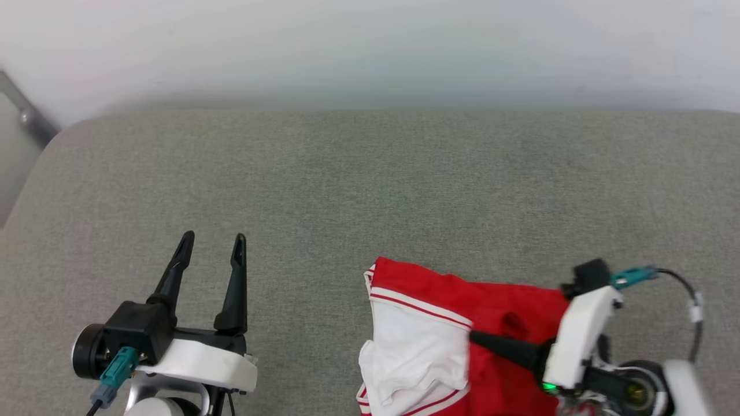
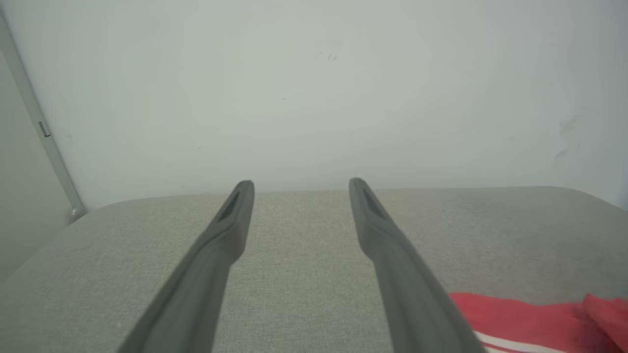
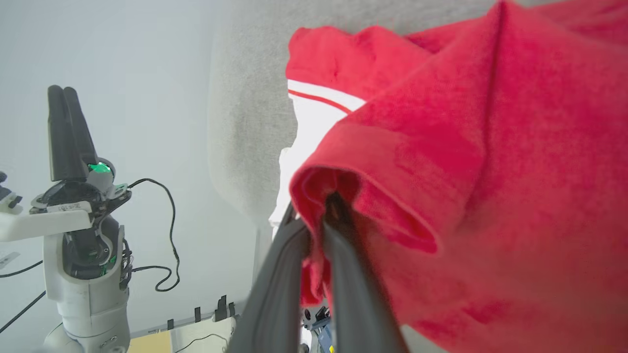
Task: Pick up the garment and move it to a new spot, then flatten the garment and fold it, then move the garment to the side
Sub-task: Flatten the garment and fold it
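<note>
The garment (image 1: 509,309), red with a white sleeve and red-white trim, lies bunched near the front right of the grey cushioned surface (image 1: 347,185). My right gripper (image 1: 475,337) points left across it and is shut on a fold of the red cloth. In the right wrist view the garment (image 3: 466,147) drapes over that gripper (image 3: 328,208), whose fingertips are buried in the hem. My left gripper (image 1: 214,237) stands open at the lower left, apart from the cloth, with nothing between its fingers. In the left wrist view it (image 2: 300,184) hovers over bare surface, with the garment (image 2: 520,316) at the lower right.
The grey surface ends at a pale wall (image 1: 370,46) behind and at a rounded corner (image 1: 63,130) on the far left, beside a metal strip (image 1: 26,118). The left arm's gripper (image 3: 64,93) and cables show in the right wrist view.
</note>
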Available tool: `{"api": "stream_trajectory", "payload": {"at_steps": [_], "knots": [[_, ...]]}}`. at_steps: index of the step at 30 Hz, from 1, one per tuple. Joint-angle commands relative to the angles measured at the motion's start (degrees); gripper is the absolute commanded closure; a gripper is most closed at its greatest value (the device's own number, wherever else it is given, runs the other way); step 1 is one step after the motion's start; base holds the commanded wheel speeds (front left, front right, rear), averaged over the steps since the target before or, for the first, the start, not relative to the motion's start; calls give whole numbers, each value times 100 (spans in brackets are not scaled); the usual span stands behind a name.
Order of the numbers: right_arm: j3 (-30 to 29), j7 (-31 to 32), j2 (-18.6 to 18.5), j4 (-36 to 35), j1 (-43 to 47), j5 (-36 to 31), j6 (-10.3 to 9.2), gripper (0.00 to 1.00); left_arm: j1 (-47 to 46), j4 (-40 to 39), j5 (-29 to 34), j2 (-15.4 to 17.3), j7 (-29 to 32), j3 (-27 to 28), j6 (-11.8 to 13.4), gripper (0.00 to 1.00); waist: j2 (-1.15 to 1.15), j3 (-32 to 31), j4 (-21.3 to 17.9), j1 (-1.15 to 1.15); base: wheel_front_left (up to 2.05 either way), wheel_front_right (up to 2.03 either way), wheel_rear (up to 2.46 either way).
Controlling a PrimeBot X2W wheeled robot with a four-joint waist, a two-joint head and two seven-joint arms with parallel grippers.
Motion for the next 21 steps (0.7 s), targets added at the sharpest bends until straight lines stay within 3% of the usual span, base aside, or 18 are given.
{"api": "stream_trajectory", "payload": {"at_steps": [1,7,11,12,13,14,21], "knots": [[194,-169,15,40,-95,175,-2,100,-90,5,43,3,7,-13,-13,0,0,-2,52,0,0,0,0],[1496,-992,12,397,-383,915,-2,100,-125,27,7,-1,72,-59,-26,0,0,35,147,0,0,0,0],[2090,-1528,12,758,-622,893,-2,100,-186,39,9,6,87,-87,-52,0,0,83,183,0,0,0,0],[2191,-1709,10,820,-686,876,-2,83,-199,44,6,7,89,-96,-47,0,0,94,190,0,0,0,0],[2304,-1841,11,892,-731,811,-2,52,-201,52,-4,6,102,-107,-56,0,0,104,195,0,0,0,0],[2436,-1916,12,966,-755,752,-2,0,-203,58,-12,3,97,-113,-62,0,0,116,199,0,0,0,0],[2753,-2641,-283,955,-993,359,-2,0,-134,174,-55,-32,54,-143,-63,0,0,44,141,0,0,0,0]]}}
